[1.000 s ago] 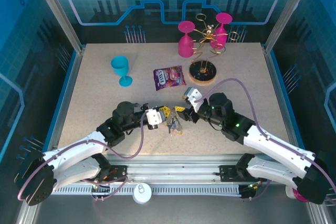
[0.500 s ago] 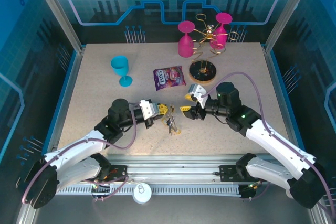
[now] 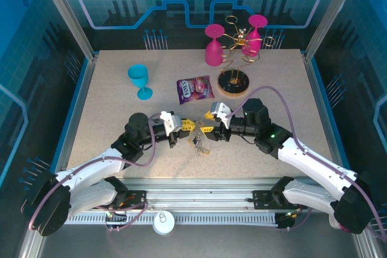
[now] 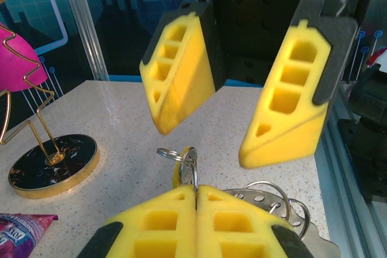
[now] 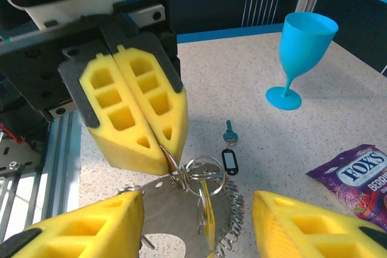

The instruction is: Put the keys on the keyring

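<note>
My left gripper [image 3: 185,127] [image 4: 196,189] is shut on a thin grey wire ring, the keyring [image 4: 195,170] [image 5: 173,162]. Smaller split rings [image 5: 204,167] and a yellow-tagged key [image 5: 209,211] hang from it, over a perforated metal plate [image 5: 163,209] and a coil spring [image 5: 233,216]. This bundle [image 3: 197,143] sits between the two arms. My right gripper [image 3: 209,130] [image 5: 196,200] faces the left one at close range, open, its yellow fingers [image 4: 181,80] on either side of the bundle without touching it. A blue key with a black tag [image 5: 229,149] lies loose on the table behind.
A blue goblet [image 3: 139,80] [image 5: 299,58] stands at the back left. A purple snack packet [image 3: 195,89] [image 5: 357,176] lies mid-table. At the back right, the gold wire rack [image 3: 239,43] on its round base [image 3: 233,83] [image 4: 51,164] holds pink glasses [image 3: 213,43].
The right gripper pulled back to the right, then came in again toward the left gripper, its jaws narrowing a little. The left gripper has stayed shut on the ring.
</note>
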